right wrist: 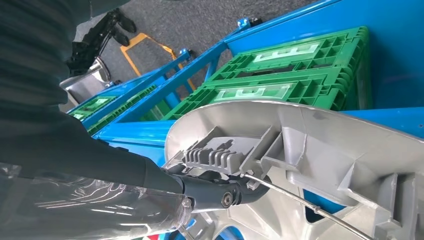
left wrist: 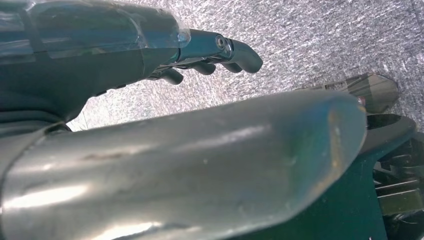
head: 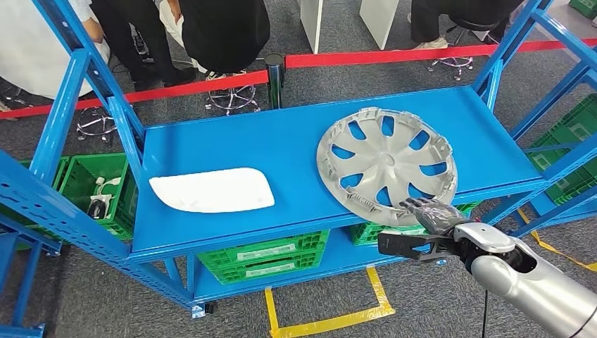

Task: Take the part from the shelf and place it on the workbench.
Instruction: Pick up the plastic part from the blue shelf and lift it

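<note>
The hubcap (head: pixel 386 163) lay on the shelf (head: pixel 232 151), its near rim overhanging the front edge, gripped there by the right hand (head: pixel 431 213). Bare shelf separated it from the white panel (head: pixel 212 190). The left hand (left wrist: pixel 200 55) was curled, holding nothing.

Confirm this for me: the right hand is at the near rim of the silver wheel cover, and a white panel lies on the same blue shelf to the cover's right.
One detail is wrong. The head view shows the white panel lying to the left of the silver wheel cover, not to its right. The rest holds: both lie on the blue shelf, and the right hand is at the cover's near rim.
</note>
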